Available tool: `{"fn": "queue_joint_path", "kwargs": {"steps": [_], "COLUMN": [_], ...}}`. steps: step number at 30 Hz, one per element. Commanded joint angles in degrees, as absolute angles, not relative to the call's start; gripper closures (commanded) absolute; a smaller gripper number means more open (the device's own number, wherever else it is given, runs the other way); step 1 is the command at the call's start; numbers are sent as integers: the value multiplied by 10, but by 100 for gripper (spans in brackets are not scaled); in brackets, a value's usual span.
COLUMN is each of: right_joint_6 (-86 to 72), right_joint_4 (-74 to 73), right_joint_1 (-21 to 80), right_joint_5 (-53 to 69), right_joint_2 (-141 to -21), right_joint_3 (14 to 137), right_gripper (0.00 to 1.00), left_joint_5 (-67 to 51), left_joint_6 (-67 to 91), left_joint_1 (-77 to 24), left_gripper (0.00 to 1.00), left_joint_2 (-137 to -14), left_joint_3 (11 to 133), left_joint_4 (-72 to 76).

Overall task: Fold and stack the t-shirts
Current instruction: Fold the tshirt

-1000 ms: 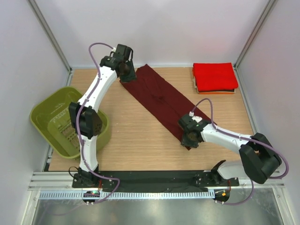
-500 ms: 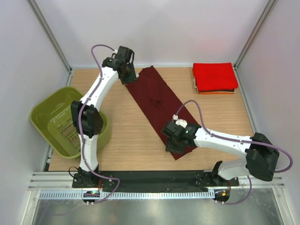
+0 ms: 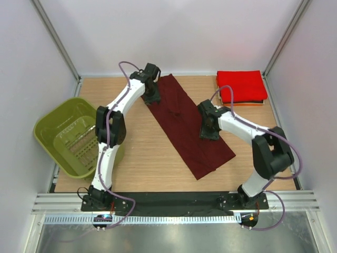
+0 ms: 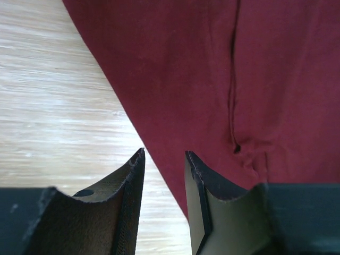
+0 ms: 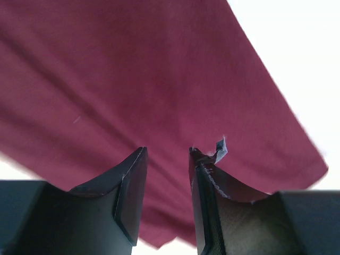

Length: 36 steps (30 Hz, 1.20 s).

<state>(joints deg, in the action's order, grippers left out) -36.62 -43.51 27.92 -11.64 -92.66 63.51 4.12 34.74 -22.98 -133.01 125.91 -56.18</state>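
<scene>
A dark maroon t-shirt [image 3: 184, 124] lies flat as a long diagonal strip across the table, folded lengthwise. My left gripper [image 3: 154, 98] hovers at its far left edge. In the left wrist view the left gripper [image 4: 164, 154] is open, and the maroon t-shirt's [image 4: 212, 79] edge runs under the gap. My right gripper [image 3: 207, 134] is over the strip's right side, near the middle. The right wrist view shows the right gripper [image 5: 167, 150] open above the maroon t-shirt [image 5: 133, 79], holding nothing. A folded bright red t-shirt [image 3: 242, 86] tops a stack at the far right, with orange and dark layers under it.
An olive-green plastic basket [image 3: 58, 121] stands at the table's left edge, beside the left arm. The white enclosure walls close in on the back and both sides. Bare wood table [image 3: 142, 153] shows between the basket and the maroon strip.
My right gripper left the maroon shirt's near end and moved up to its right middle; that near end now lies wider and shifted. The left gripper came down toward the far end.
</scene>
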Motion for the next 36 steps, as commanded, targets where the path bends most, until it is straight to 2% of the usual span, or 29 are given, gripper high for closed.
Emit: {"fn": "queue_joint_path", "kwargs": {"steps": [1,6,11,16,22,26,30,36], "right_joint_6": [-305,-336,-416,-512,-612,-718,-774,-694], "right_joint_4": [-410,-389,-377,-343,-401,-460,-451,-477], "right_joint_1": [266,265,268,315,396,449,470,476], "right_joint_5": [-149,-178,-175,-168,-206,-230,-205,-208], "right_joint_2": [-965,-998,-962,-928,-957,-1004,-1024,-994], "right_joint_3": [658,635,579,523,563,622,648,716], "right_gripper": [56,57,57,57,57,57,57,55], "left_joint_5": [55,59,83,112,141,114,70,4], "left_joint_6": [368,359,345,313,285,285,299,307], "left_joint_1": [-236,-238,-238,-237,-232,-218,-200,-199], "left_gripper": [63,64,64,64,62,62,61,60], "left_joint_2": [-1355,-1411,-1440,-1449,-1458,-1476,-1477,-1430], "left_joint_3": [1281,1323,1335,1333,1333,1357,1359,1325], "left_joint_4": [-546,-555,-554,-546,-524,-506,-483,-471]}}
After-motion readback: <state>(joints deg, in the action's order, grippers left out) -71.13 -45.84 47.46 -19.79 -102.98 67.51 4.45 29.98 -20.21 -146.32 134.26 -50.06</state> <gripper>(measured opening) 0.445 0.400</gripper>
